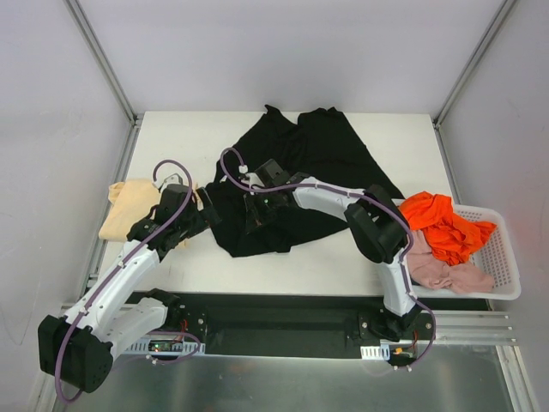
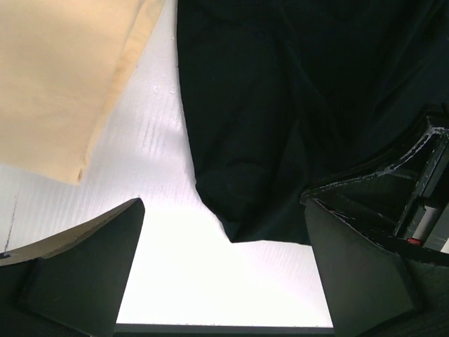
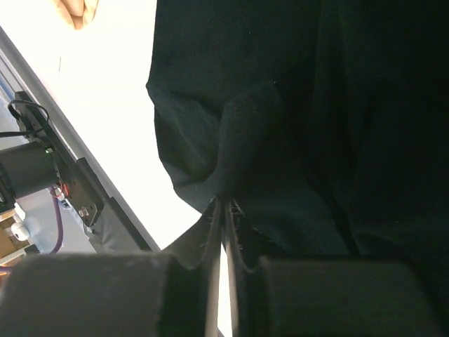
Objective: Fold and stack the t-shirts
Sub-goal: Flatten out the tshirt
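Right gripper (image 3: 223,205) is pinched tight on a raised fold of the black shirt (image 1: 322,159), close to its near edge. The shirt sprawls rumpled across the middle of the table (image 1: 197,137). My left gripper (image 2: 222,210) hangs wide open over the shirt's left corner (nothing in it), tan shirt (image 1: 129,210) just beside. Orange shirt (image 1: 442,225) and pink shirt (image 1: 446,273) sit in the basket (image 1: 508,257).

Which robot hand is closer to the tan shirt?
Left. The left gripper is open right beside the tan shirt; the right gripper is farther off, shut on the black shirt.
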### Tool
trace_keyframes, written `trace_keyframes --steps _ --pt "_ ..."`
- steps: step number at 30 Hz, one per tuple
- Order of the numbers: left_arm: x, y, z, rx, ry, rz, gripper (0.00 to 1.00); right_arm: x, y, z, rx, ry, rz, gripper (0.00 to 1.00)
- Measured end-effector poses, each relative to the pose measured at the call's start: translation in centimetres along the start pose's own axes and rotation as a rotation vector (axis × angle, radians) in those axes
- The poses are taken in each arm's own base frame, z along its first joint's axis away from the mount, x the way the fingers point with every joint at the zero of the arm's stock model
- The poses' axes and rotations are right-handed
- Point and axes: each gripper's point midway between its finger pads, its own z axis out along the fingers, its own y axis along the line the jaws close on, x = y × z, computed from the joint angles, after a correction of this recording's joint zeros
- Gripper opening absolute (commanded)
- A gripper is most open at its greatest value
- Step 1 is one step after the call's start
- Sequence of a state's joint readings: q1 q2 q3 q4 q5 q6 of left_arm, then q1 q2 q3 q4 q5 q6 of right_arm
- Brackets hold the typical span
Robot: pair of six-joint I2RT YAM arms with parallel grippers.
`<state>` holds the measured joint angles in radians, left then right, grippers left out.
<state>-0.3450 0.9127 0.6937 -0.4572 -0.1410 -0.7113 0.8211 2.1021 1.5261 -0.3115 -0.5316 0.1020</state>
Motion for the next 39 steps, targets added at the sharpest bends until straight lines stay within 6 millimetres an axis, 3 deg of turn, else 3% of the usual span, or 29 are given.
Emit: trace_keyframes --steps 7,15,18,20,21,23,26,28,33,39 --pt "-0.1 0.1 -0.2 0.005 -0.010 -0.003 1.00 1.5 1.1 0.1 -0.014 0.014 -0.080 0.04" --pt "-0.3 0.5 -0.2 -0.013 -0.032 -0.008 0.99 9.2 3.3 -1.5 0.046 0.067 -0.267 0.18" --pt "-0.4 0.7 -0.2 -0.026 -0.038 -0.007 0.99 11.7 4.1 -2.1 0.064 0.080 -0.333 0.31" --pt "-0.4 0.8 -0.1 -0.029 -0.038 -0.007 0.99 12.7 4.1 -2.5 0.075 0.086 -0.355 0.34" --pt "-0.4 0.8 -0.1 -0.031 -0.038 -0.007 0.99 12.9 4.0 -2.7 0.084 0.083 -0.362 0.43" --pt "-0.3 0.8 -0.1 -0.032 -0.035 -0.006 0.99 12.7 3.7 -3.2 0.107 0.065 -0.369 0.49" --pt "-0.3 0.8 0.0 -0.033 -0.031 -0.005 0.99 11.5 3.8 -4.2 0.135 0.011 -0.385 0.70" --pt "-0.2 0.8 0.0 -0.031 -0.028 -0.005 0.99 10.6 4.0 -5.0 0.157 -0.034 -0.399 0.95" --pt "0.1 0.6 0.0 -0.020 -0.011 -0.004 0.99 6.9 3.9 -6.8 0.242 -0.159 -0.404 0.97" --pt "1.0 0.5 1.4 -0.032 0.047 0.002 0.99 0.8 1.9 -6.8 0.263 -0.256 -0.264 0.97"
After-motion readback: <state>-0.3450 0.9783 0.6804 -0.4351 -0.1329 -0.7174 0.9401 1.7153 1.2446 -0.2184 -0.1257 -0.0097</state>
